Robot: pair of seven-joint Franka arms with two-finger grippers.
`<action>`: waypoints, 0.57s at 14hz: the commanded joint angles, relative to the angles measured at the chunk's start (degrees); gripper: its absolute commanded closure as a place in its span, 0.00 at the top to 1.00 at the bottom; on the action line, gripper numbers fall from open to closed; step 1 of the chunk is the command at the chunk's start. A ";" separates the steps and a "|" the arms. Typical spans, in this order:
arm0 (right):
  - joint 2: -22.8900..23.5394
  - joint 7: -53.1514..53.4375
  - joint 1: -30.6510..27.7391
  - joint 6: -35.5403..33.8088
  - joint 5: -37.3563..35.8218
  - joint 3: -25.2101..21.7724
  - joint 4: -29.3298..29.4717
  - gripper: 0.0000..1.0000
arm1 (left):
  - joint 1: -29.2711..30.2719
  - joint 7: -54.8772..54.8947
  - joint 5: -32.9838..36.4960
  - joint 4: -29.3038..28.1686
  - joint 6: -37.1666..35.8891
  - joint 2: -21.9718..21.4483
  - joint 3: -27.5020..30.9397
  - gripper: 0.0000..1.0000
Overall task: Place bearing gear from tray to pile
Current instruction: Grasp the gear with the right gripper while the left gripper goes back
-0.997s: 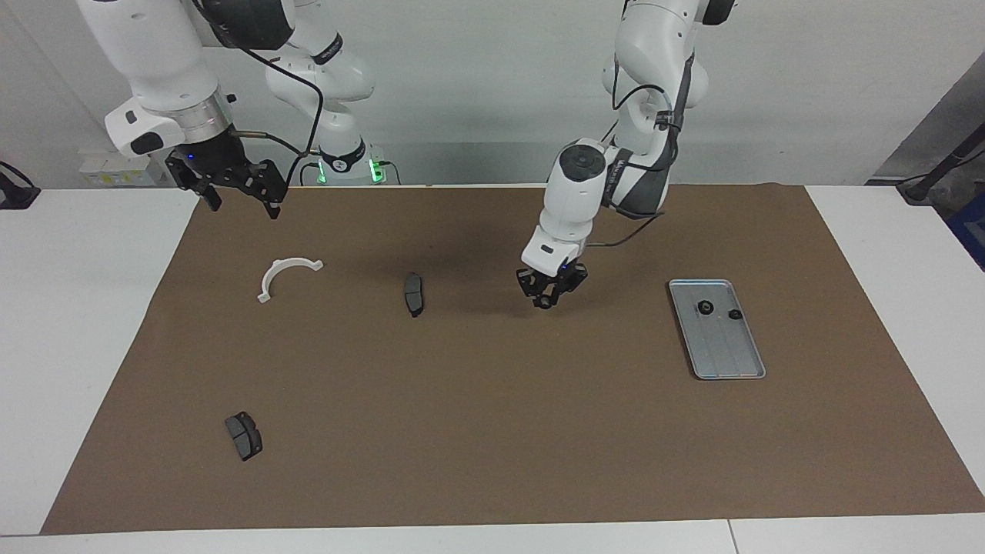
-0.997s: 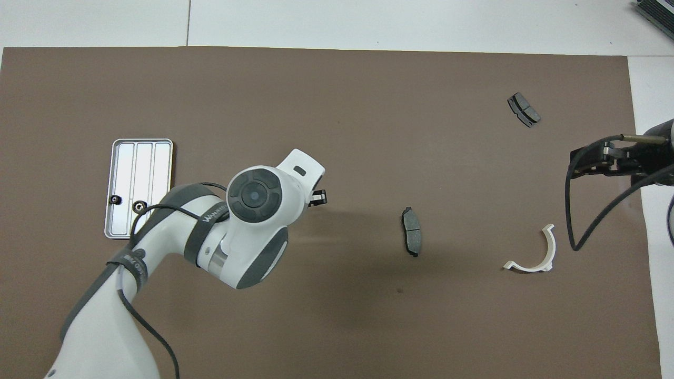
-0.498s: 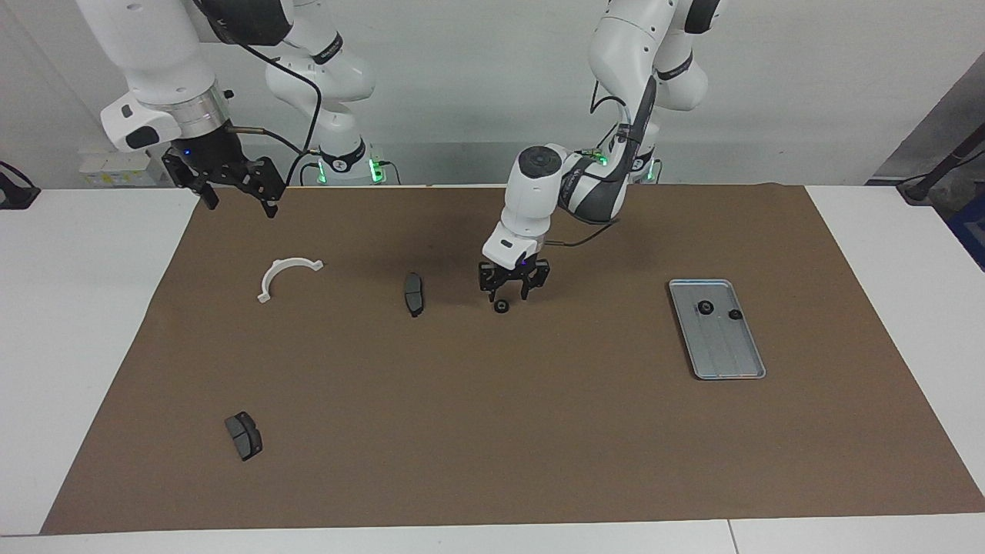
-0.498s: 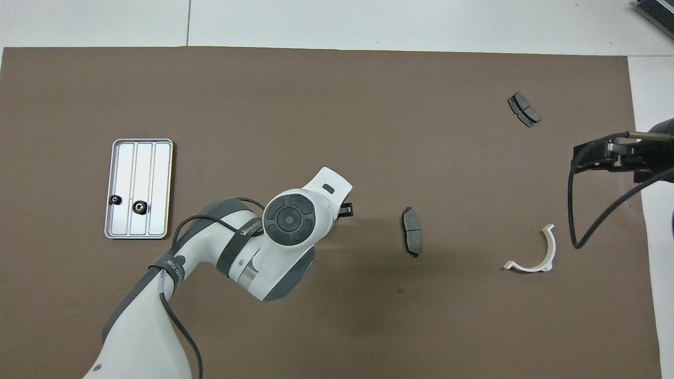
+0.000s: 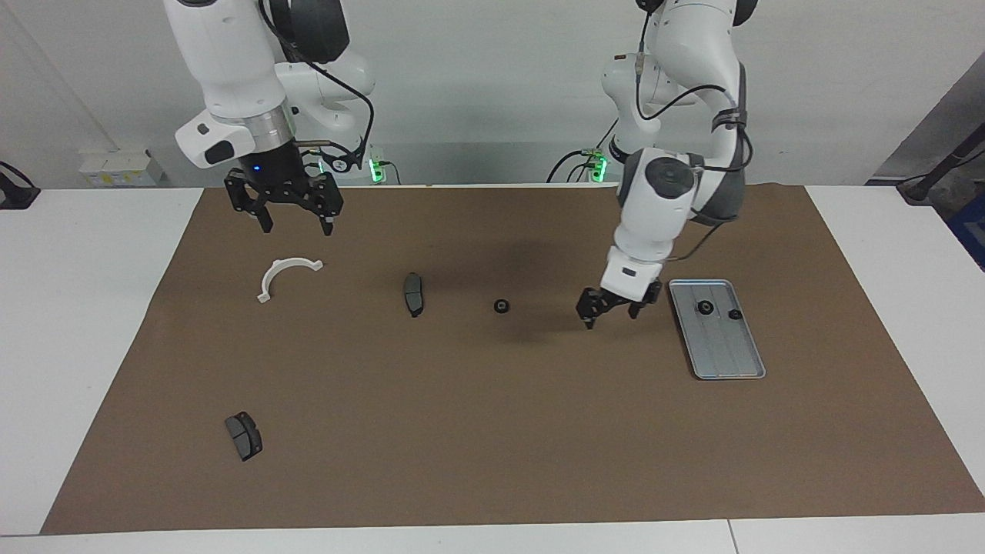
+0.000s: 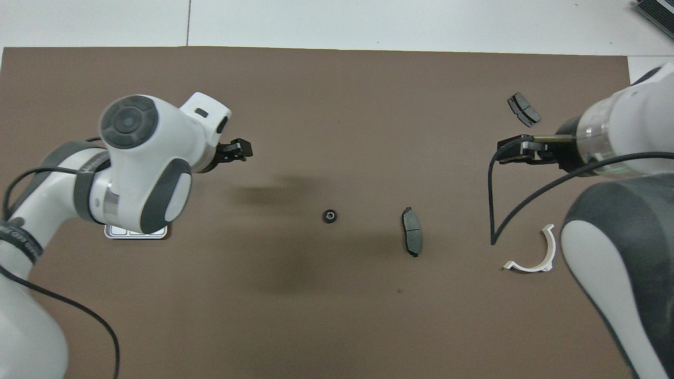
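A brown mat (image 5: 492, 431) covers the table. On it, toward the left arm's end, lies the silver tray (image 5: 727, 358), which holds two small black bearing gears (image 5: 703, 308); a third bearing gear (image 5: 501, 306) rests on the mat near the pile, beside one brake pad (image 5: 413, 294).

The left gripper (image 5: 610, 314) hangs low over the mat just beside the tray, fingers spread and empty. The right gripper (image 5: 285, 215) moves inward, fingers wide apart, above the mat near the white semicircular bracket (image 5: 286, 275).

The step in hand looks like fetching the next gear. It would go best with the fingers centred over one gear, clear of its neighbour and the rim, before they close.

Counted: three gears, two brake pads including the one farthest from the robots (image 5: 243, 435), one bracket and one tray.
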 commanded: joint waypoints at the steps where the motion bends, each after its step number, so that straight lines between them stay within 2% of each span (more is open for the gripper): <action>1: 4.10 5.78 4.53 4.87 0.39 0.10 -0.47 1.00 | 5.96 9.68 0.80 -1.74 -3.52 -1.26 -0.62 1.00; 6: 12.45 13.00 13.93 14.01 -0.40 0.10 -0.38 1.00 | 15.37 24.02 0.80 -11.14 -3.53 -5.21 -0.44 1.00; 8: 15.18 14.15 16.05 17.36 -0.49 0.10 -0.29 1.00 | 18.62 27.65 0.80 -13.69 -1.00 -5.92 -0.53 0.93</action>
